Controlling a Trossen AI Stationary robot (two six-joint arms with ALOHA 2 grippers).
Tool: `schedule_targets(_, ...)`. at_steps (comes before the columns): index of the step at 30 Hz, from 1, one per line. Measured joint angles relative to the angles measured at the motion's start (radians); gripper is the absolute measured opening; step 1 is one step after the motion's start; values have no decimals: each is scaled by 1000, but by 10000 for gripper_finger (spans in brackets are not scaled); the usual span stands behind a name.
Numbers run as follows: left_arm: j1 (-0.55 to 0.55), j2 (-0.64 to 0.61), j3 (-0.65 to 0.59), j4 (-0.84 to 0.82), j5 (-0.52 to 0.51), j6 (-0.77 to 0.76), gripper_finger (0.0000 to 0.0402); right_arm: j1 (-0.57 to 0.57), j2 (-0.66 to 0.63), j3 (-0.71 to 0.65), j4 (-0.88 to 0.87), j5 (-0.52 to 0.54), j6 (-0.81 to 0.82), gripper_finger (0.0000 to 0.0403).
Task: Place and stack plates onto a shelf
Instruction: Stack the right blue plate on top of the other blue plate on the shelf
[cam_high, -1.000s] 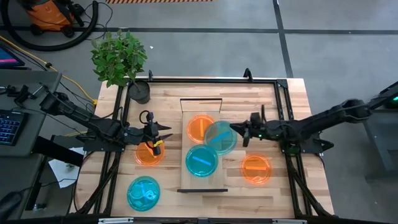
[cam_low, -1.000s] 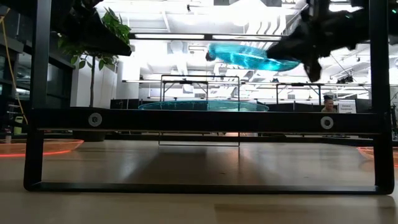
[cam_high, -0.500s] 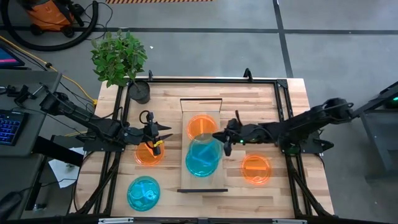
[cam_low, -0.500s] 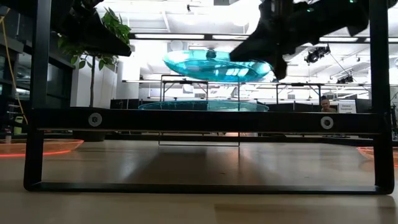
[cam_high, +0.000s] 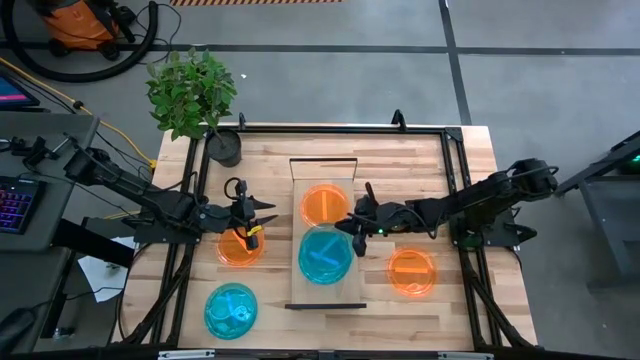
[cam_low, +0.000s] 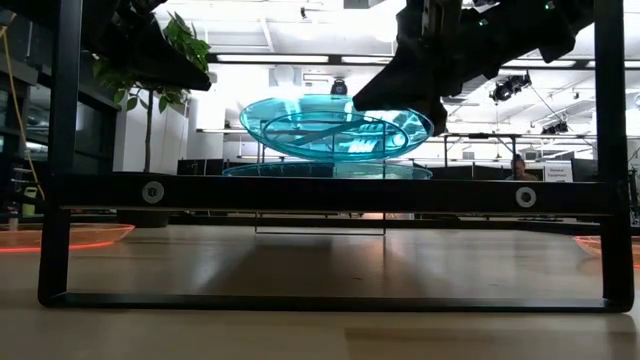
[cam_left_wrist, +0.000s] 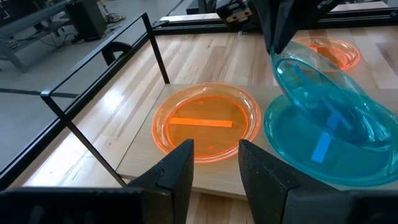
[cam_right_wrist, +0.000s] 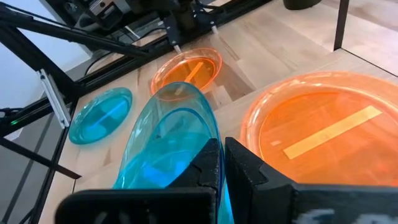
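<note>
The shelf (cam_high: 346, 292) lies in the middle of the table. An orange plate (cam_high: 325, 203) sits on its far half and a cyan plate (cam_high: 325, 268) on its near half. My right gripper (cam_high: 350, 222) is shut on a second cyan plate (cam_low: 335, 125), held tilted just above the shelf's cyan plate (cam_low: 325, 170). I cannot tell whether the two touch. My left gripper (cam_high: 264, 213) is open and empty above an orange plate (cam_high: 238, 248) that lies on the table left of the shelf. My right gripper pinches the held cyan plate's rim (cam_right_wrist: 208, 135) between its two fingers, on the side toward the table's right. The fingers come from the table's right, slanting down. The plate (cam_left_wrist: 323, 93) is tilted, its gripped side higher, over the shelf's cyan plate (cam_left_wrist: 311, 155).
A cyan plate (cam_high: 231, 310) lies on the table near the front left, and an orange plate (cam_high: 412, 272) lies right of the shelf. A potted plant (cam_high: 224, 148) stands at the far left corner. Black frame rails (cam_high: 455, 170) run along the table's sides.
My right gripper has carried the cyan plate toward the table's left and near edge and downward. The plate has gone from beside the orange plate to over the shelf's cyan plate. It has dropped close to that plate and tipped.
</note>
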Motion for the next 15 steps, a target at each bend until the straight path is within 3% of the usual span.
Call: schedule_targets(15, 0, 0, 0, 0, 0, -1, 117, 1, 3, 0, -2, -10, -26, 0)
